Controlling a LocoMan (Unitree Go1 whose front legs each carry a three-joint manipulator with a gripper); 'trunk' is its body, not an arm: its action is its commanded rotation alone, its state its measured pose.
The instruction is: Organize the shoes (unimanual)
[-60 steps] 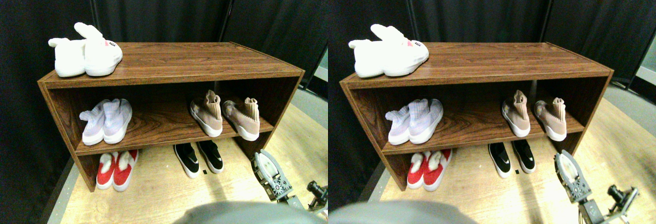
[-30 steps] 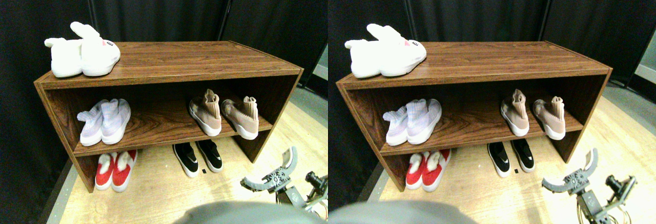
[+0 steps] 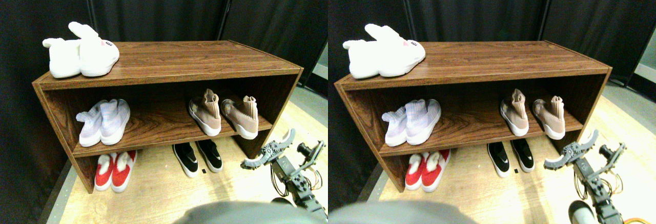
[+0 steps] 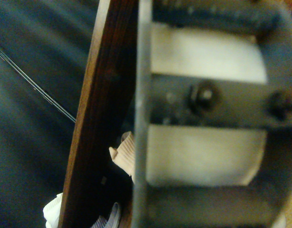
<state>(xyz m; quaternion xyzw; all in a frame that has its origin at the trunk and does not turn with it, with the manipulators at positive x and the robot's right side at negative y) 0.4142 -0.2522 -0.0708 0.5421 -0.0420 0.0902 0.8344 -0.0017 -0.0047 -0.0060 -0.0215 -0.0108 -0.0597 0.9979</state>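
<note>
Hovering at the lower right of the stereo frame, the grey 2-jaw claw (image 3: 269,152) hangs with its jaws spread wide apart and nothing between them, above the pale wooden floor (image 3: 164,193) and just in front of the right end of the dark brown wooden shoe rack (image 3: 169,60). On the rack's middle shelf, right of centre in the frame, stand the 2 tan high-collar knit sock sneakers with white soles (image 3: 223,112), side by side with a small gap between them. Below them on the floor, under the shelf, sit the 2 low black slip-ons with white marks (image 3: 198,157). At the left of the same shelf is a pair of pale lilac knit sneakers (image 3: 102,121), and under these a pair of red slippers with white lining (image 3: 114,169). White fluffy bunny slippers (image 3: 82,55) rest on the rack's top at upper left. In the wrist view the blurred jaw frame fills most of the picture beside the rack's wooden edge (image 4: 96,123), with a tan knit collar (image 4: 123,156) showing past it.
</note>
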